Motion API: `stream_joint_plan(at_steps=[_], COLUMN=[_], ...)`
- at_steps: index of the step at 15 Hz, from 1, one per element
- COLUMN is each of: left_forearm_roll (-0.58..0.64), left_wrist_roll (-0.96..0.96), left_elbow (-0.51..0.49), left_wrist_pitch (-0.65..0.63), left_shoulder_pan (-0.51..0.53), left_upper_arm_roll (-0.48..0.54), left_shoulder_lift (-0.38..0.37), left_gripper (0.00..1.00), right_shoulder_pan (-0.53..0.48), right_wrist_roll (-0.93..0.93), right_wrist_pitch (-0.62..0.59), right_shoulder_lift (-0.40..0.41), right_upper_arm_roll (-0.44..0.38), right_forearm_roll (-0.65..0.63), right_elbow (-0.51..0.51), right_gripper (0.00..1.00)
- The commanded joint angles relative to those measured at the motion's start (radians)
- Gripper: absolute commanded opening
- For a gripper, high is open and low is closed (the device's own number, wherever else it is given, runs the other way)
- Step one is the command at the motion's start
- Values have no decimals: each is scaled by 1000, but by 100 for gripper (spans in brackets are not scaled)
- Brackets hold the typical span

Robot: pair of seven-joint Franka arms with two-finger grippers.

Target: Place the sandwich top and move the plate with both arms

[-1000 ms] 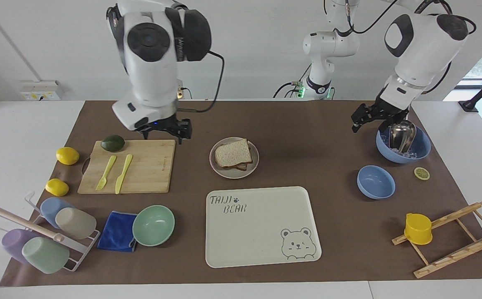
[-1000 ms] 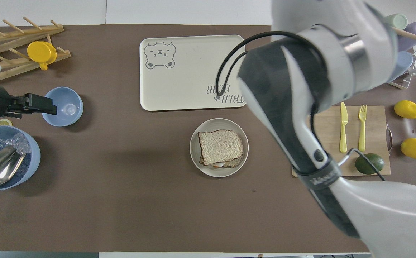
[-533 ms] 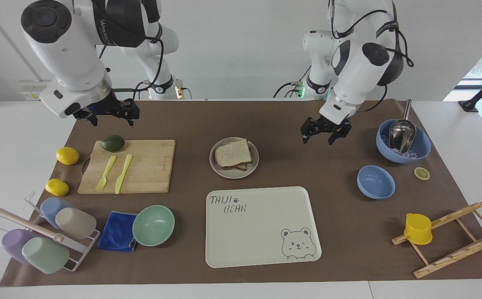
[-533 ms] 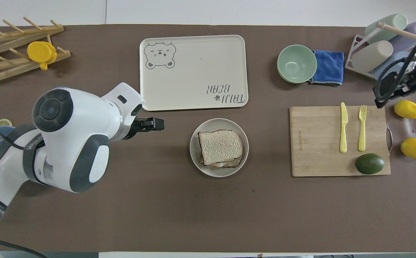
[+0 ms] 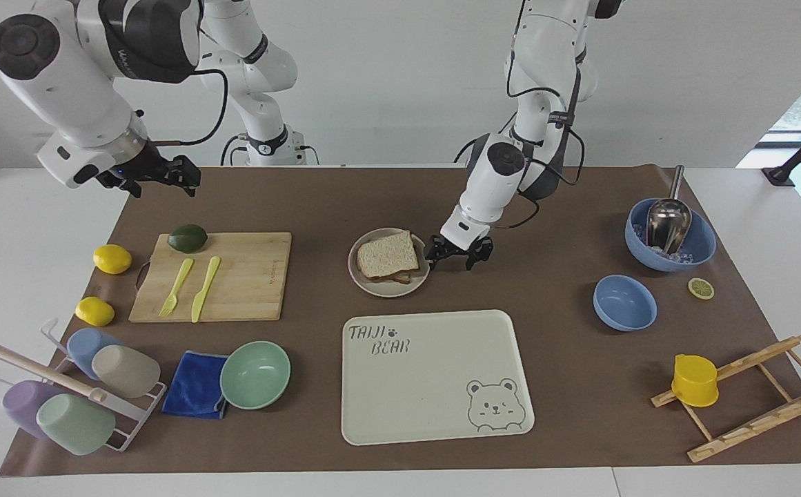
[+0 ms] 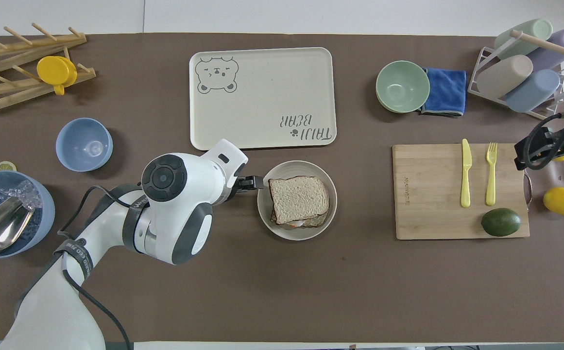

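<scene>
Left gripper (image 5: 454, 254) spread empty beside the plate (image 5: 422, 278); right gripper (image 5: 159, 181) unclenched, moving.
Nudging the rim could skid the plate and slide the sandwich top (image 5: 388, 255) off.

One camera sits high across the table (image 5: 441, 193) from the robots and faces them, so their bases stand along the top of its picture, with the wall above. The other hangs high above the robots' own end and looks forward and steeply down, showing only tabletop. Both stand far enough off to take in the whole brown mat, half a turn apart. They share the bear tray (image 5: 434, 386) (image 6: 262, 82), the plate (image 5: 422, 277) (image 6: 267, 214) and the cutting board (image 5: 248, 276) (image 6: 432, 194).
</scene>
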Motion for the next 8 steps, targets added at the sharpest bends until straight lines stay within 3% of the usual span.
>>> stream_joint_plan(at_steps=[1, 5, 8], left_forearm_roll=[-43, -43, -43], left_wrist_roll=[-16, -15, -16], left_elbow=[-10, -10, -11], left_wrist_pitch=[19, 3, -39], left_shoulder_pan=[-37, -48, -75], left_upper_arm_roll=[18, 18, 18], left_shoulder_lift=[-6, -9, -16], left_gripper=[97, 85, 84], right_shoulder_pan=[-5, -28, -35], right_wrist_roll=[0, 0, -5], right_wrist_pitch=[69, 14, 89], right_shoulder_lift=[-195, -232, -228], right_upper_arm_roll=[7, 11, 33], right_forearm_roll=[23, 31, 29], right_elbow=[-208, -211, -208], right_gripper=[100, 100, 100])
